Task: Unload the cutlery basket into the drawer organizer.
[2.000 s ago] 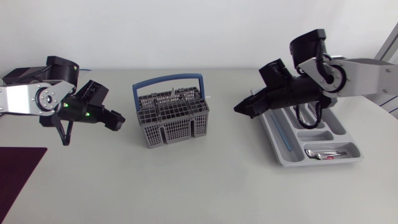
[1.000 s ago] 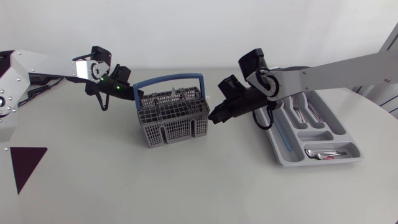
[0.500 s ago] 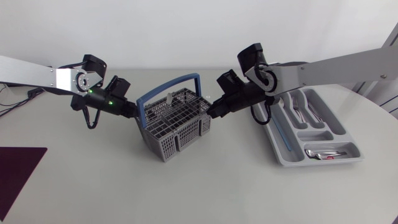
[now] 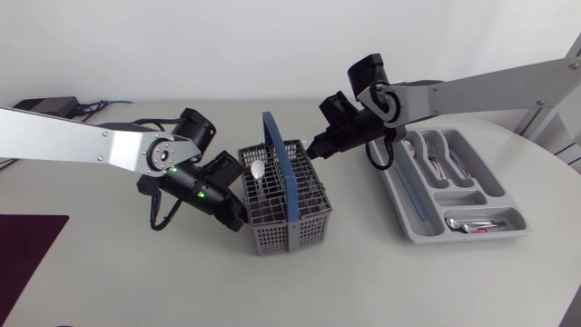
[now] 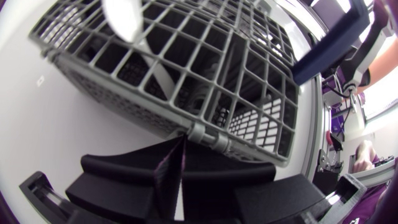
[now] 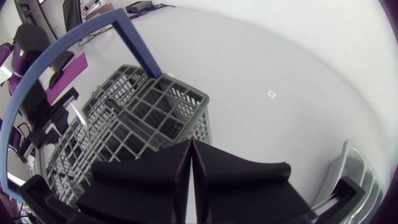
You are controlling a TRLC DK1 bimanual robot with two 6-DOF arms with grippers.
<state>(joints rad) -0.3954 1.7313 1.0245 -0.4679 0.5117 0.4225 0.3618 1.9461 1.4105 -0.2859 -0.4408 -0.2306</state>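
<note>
The grey cutlery basket (image 4: 289,211) with its blue handle (image 4: 278,162) stands mid-table, turned so the handle runs front to back. A white spoon (image 4: 259,170) sticks up inside it. My left gripper (image 4: 238,216) is shut, its tip pressed against the basket's left wall (image 5: 186,93). My right gripper (image 4: 313,150) is shut too, just off the basket's far right corner (image 6: 186,102). The grey drawer organizer (image 4: 413,227) lies to the right, with forks (image 4: 436,162), spoons (image 4: 472,223) and a blue utensil (image 4: 415,198) in its compartments.
A dark purple mat (image 4: 23,241) lies at the front left edge. Bare table stretches in front of the basket and between it and the organizer (image 6: 349,167).
The basket has slid forward and to the right and turned about a quarter turn. My left gripper followed it along its left side; my right gripper stayed near the far corner.
</note>
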